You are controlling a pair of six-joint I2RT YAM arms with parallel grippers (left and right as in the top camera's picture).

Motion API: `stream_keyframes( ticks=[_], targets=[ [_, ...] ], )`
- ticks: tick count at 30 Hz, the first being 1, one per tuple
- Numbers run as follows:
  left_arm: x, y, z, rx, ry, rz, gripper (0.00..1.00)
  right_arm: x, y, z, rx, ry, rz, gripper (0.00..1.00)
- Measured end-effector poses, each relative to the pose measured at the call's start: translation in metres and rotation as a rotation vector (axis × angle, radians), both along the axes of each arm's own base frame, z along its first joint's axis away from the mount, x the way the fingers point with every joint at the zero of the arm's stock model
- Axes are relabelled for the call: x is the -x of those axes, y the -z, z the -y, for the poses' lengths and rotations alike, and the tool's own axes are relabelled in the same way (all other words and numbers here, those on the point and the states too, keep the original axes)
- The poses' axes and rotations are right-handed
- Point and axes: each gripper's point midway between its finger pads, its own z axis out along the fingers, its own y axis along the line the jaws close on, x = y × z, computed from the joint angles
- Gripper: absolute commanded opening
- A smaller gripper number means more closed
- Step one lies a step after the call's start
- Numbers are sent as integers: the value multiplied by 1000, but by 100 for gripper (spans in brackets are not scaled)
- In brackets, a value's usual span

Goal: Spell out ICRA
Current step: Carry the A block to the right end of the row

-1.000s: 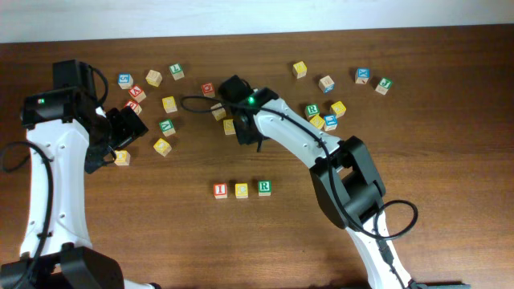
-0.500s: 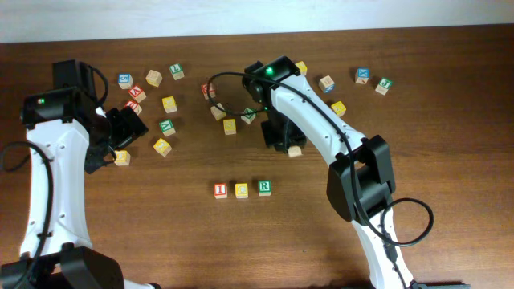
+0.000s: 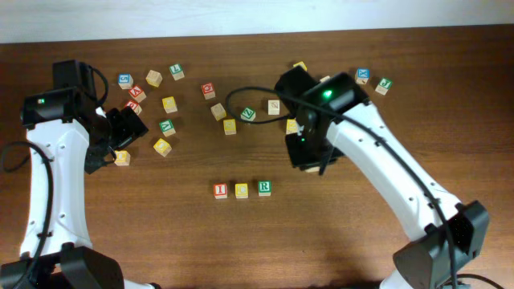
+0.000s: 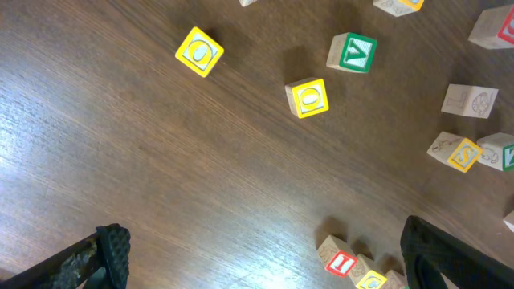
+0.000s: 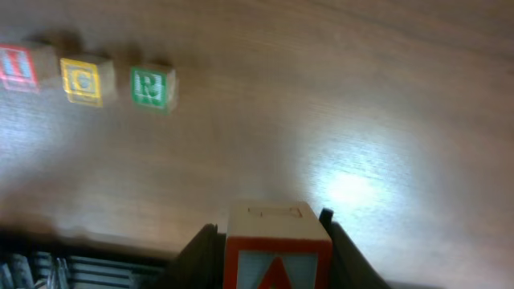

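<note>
The right gripper [image 5: 269, 231] is pinching the small wooden red-A cube [image 5: 277, 261] right of the wooden green-R cube [image 5: 151, 87]; the left gripper [image 4: 265, 249] is hanging with jaws wide apart.

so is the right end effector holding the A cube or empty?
Holding it. In the right wrist view the right end effector is shut on the red A cube, one finger on either side.

Robot lab (bare wooden table [image 3: 161, 233]).

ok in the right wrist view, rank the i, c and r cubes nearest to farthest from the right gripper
1. R cube, green, right end of the row.
2. C cube, yellow, middle.
3. I cube, red, left end.
</note>
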Motion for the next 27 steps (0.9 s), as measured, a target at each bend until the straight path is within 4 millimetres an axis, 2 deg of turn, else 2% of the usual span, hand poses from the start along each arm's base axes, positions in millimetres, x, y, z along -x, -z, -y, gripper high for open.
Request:
stream_keyframes(
  ticks=[3, 6, 8, 14, 16, 17, 23, 25, 27],
  targets=[
    [0, 0, 0, 0, 0, -2, 99, -11, 66, -15, -48, 51, -9, 27],
    [0, 0, 0, 0, 0, 0, 99, -16, 110, -21, -87, 113, 18, 27],
    [0, 0, 0, 0, 0, 0, 99, -18, 128, -26, -116, 134, 47, 27],
    [0, 0, 0, 0, 0, 0, 99, -11, 146, -30, -66, 134, 103, 27],
    [0, 0, 0, 0, 0, -1, 99, -11, 149, -32, -62, 131, 117, 28],
    [0, 0, 0, 0, 0, -1, 99, -10, 150, -34, -61, 128, 120, 32],
    [0, 0, 0, 0, 0, -1, 99, -2, 158, -34, -38, 110, 129, 32],
    [0, 0, 0, 0, 0, -1, 99, 1, 161, -32, -32, 111, 122, 31],
    [0, 0, 0, 0, 0, -1, 99, 0, 162, -33, -36, 111, 126, 25]
  ],
)
